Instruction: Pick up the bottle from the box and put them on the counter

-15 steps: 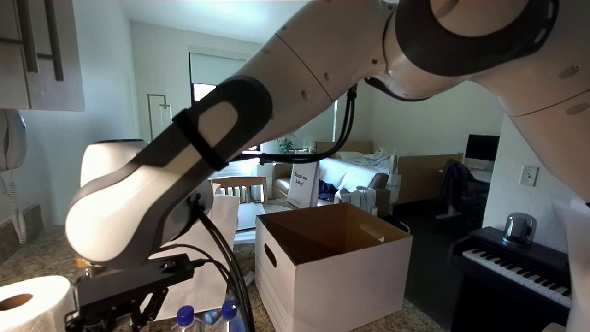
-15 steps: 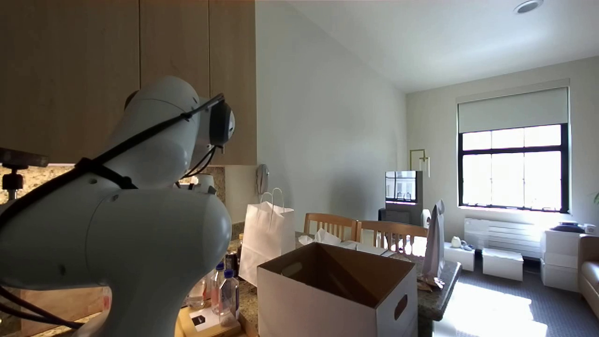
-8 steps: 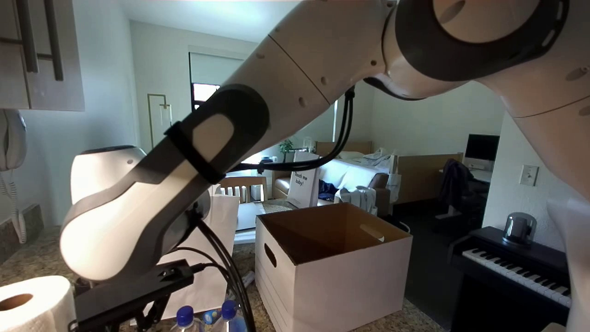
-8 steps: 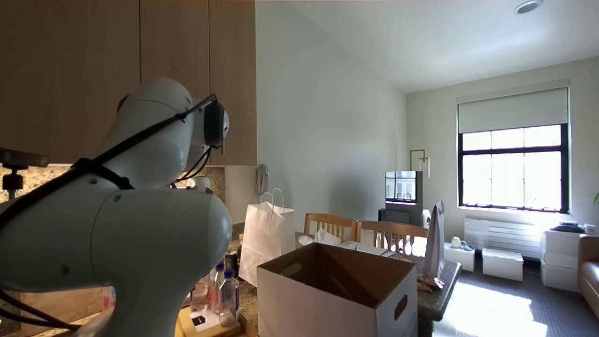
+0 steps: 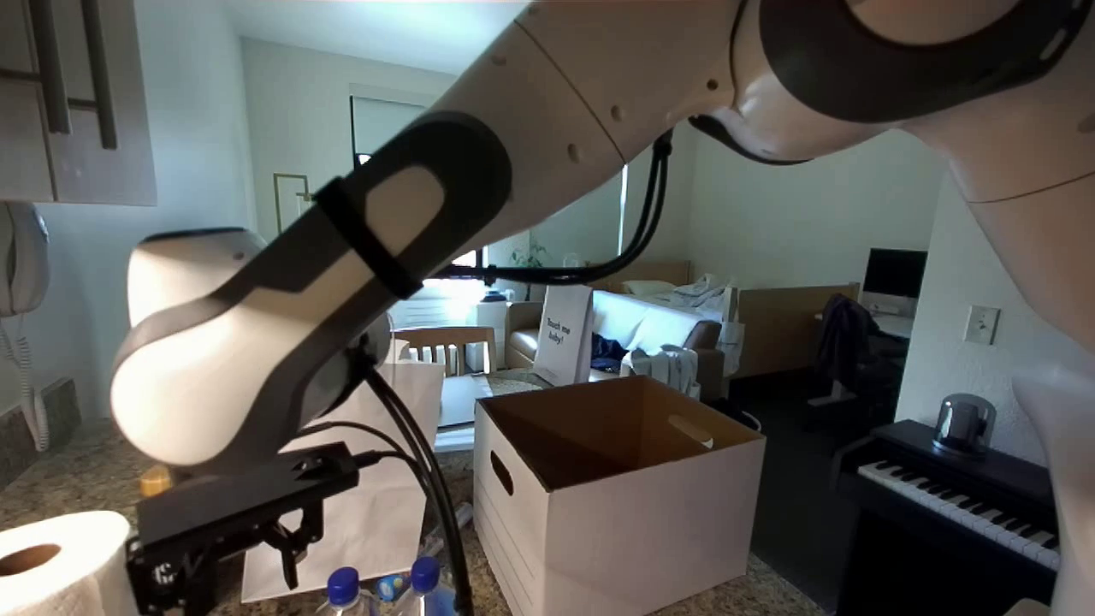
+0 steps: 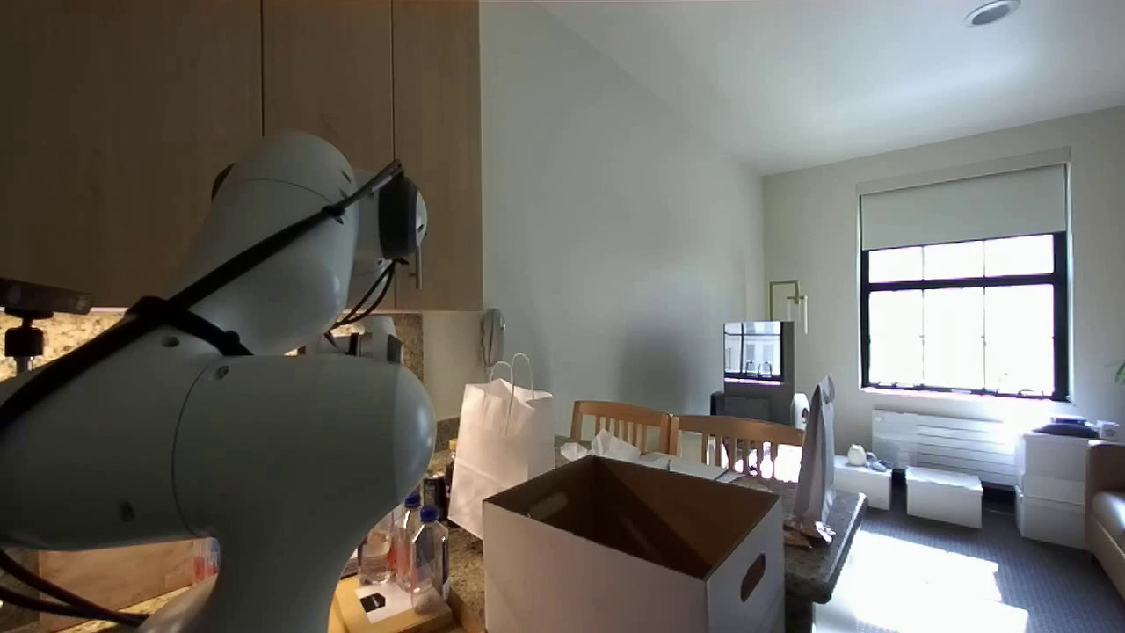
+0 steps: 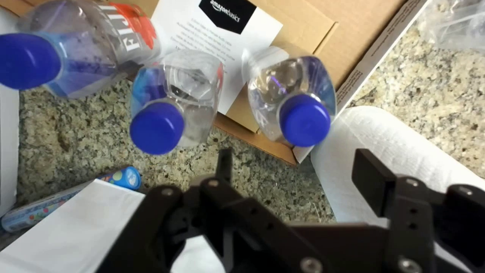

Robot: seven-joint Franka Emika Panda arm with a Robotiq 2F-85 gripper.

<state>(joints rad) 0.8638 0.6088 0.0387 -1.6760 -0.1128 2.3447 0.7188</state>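
Hanging over the speckled counter, the fingers stand spread wide in the lower half of the wrist view, counter showing between them. Three blue-capped bottles line that frame's upper left and upper middle. In an exterior view, bottles stand on flat cardboard at lower left, beside the white carton.

There are three blue-capped clear plastic bottles, one large brown-lined white cardboard carton, one white paper-towel roll and two slatted wooden chairs.
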